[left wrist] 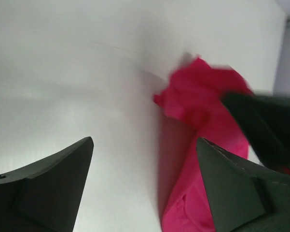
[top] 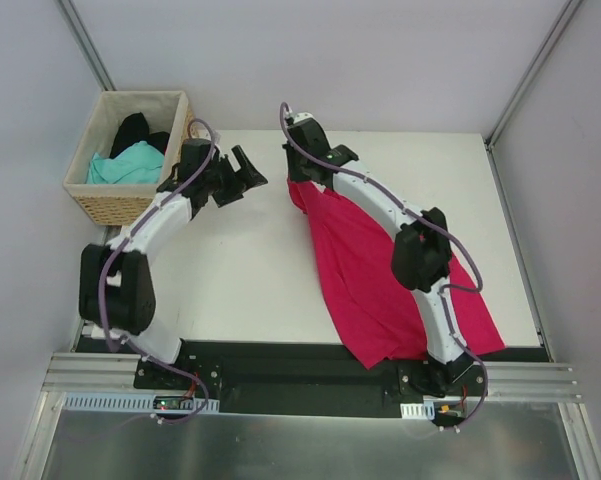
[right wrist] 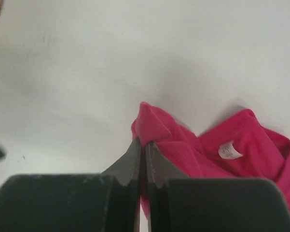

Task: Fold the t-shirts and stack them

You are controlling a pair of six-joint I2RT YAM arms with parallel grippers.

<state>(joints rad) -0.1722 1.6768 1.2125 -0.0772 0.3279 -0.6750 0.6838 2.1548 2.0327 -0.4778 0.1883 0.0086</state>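
A crimson-pink t-shirt [top: 380,270] lies crumpled across the right half of the table, its lower edge hanging toward the arm bases. My right gripper [top: 300,178] is shut on a fold at the shirt's far left corner [right wrist: 152,123]. The right wrist view shows both jaws [right wrist: 144,142] pinching that cloth, with the white neck label [right wrist: 230,150] just to the right. My left gripper [top: 252,170] hovers open over bare table to the left of the shirt. Nothing sits between its fingertips [left wrist: 145,141]; the pink cloth [left wrist: 198,96] lies off to their right. A teal t-shirt [top: 125,165] and a black one [top: 135,130] lie in the basket.
The wicker basket [top: 100,205] stands at the table's far left corner, close behind the left arm. White table [top: 240,270] stretches between the two arms. Grey walls close in the back and sides. The right gripper's dark body [left wrist: 268,121] shows at the right of the left wrist view.
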